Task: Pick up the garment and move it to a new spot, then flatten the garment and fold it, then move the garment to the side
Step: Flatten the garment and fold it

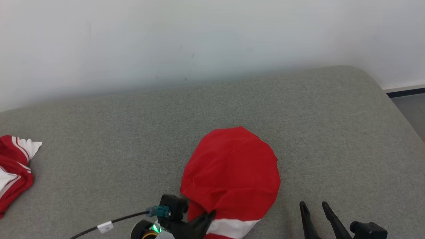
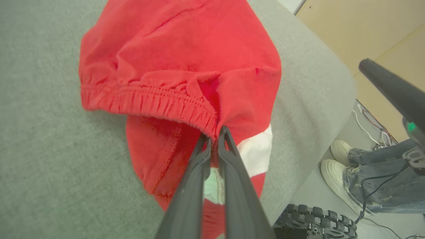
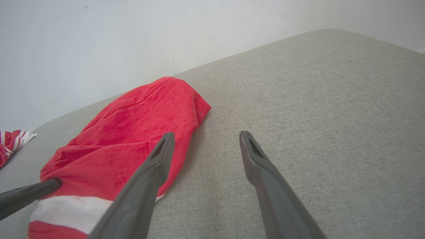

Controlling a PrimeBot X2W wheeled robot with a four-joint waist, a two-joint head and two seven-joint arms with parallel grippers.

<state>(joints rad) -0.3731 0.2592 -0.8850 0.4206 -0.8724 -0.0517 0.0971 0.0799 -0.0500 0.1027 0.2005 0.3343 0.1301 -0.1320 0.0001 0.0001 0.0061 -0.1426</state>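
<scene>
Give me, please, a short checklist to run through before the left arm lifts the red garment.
1. Left gripper closed on the red garment at its elastic hem: ok.
2. Grip takes a single layer of cloth: cannot tell.
3. Right gripper open and apart from the cloth: ok.
4. Bare grey surface beside the garment for a new spot: ok.
5. Striped garment at the far left lies well apart: ok.
6. Garment lying flat: not ok, it is bunched.
</scene>
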